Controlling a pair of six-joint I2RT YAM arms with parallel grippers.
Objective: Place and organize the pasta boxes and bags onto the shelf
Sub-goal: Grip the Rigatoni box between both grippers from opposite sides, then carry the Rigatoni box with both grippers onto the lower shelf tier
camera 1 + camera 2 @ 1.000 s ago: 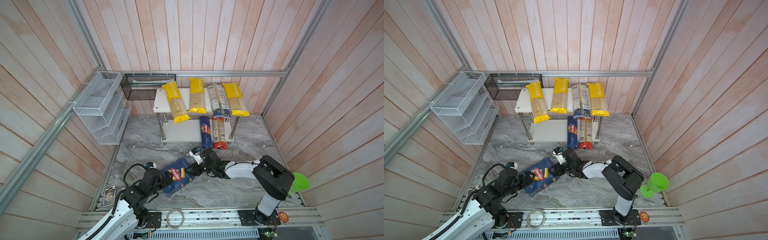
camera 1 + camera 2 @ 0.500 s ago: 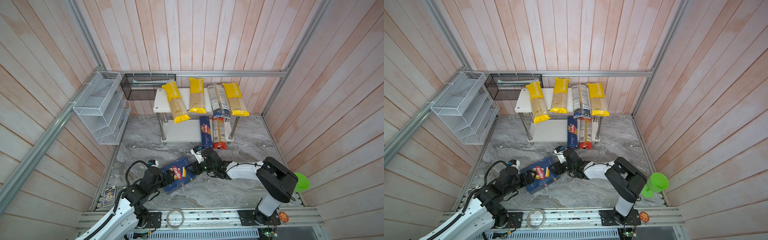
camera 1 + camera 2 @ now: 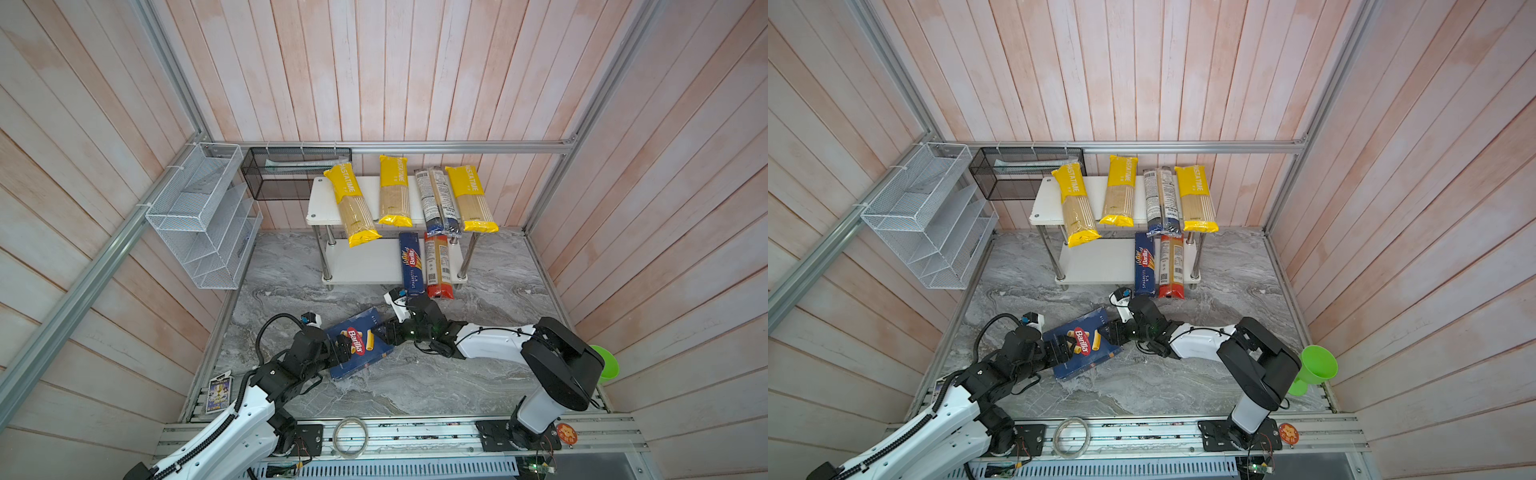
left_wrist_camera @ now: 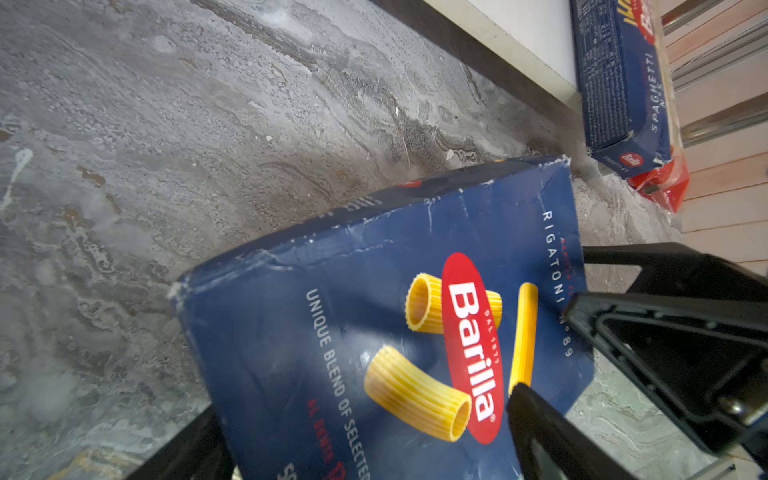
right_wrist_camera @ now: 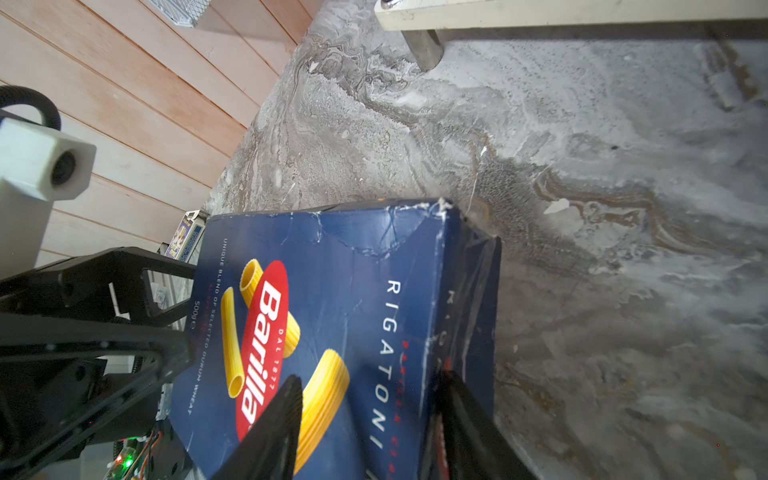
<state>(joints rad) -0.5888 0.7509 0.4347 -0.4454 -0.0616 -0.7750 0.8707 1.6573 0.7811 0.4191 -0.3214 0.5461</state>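
Note:
The wide dark blue rigatoni box (image 3: 362, 345) (image 3: 1084, 348) hangs tilted just above the marble floor, between both arms. My left gripper (image 3: 343, 350) (image 4: 361, 415) is open around its near-left end, one finger across the red logo. At the far-right end my right gripper (image 3: 384, 332) (image 5: 370, 378) is shut on the box (image 5: 353, 291), one finger on the front face and the other on the narrow side. The white shelf (image 3: 365, 262) carries three yellow bags (image 3: 353, 203) and a dark blue and clear bag (image 3: 438, 199) on top. The spaghetti box (image 3: 410, 264) and a red-ended bag (image 3: 438, 266) lie on the lower tier.
A white wire organiser (image 3: 199, 216) hangs on the left wall, with a black mesh basket (image 3: 286, 174) behind the shelf's left end. A green cup (image 3: 604, 361) sits by the right arm's base. A tape ring (image 3: 351, 432) and a card (image 3: 218, 390) lie at the front edge.
The right gripper's jaws have narrowed a little onto the box's end. The box and both arms have shifted only slightly.

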